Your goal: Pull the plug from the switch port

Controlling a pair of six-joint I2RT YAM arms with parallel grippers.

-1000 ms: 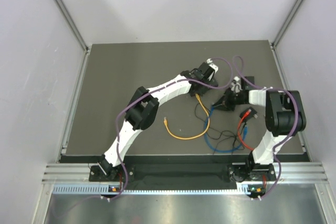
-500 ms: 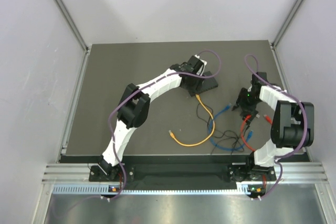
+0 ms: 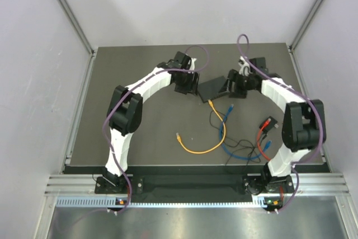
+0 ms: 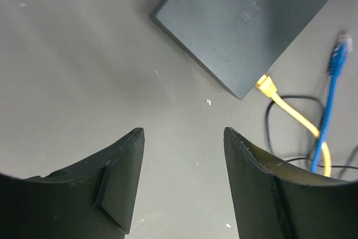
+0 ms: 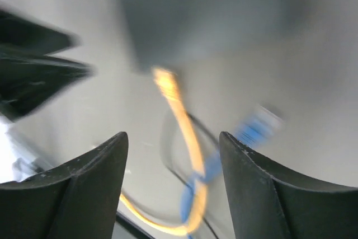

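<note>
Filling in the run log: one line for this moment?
yellow plug: seated in switch | left jaws: open, empty | right jaws: open, empty

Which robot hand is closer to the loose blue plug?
Right. The right gripper is just beyond the blue plug, at the right end of the switch. The left gripper is on the switch's other side, farther left.

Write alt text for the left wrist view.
A flat black switch lies on a dark table with a yellow plug seated in its edge, its yellow cable trailing away. A loose blue cable and a thin black wire lie beside it. In front, the left arm's two black fingers stand apart, empty.
</note>
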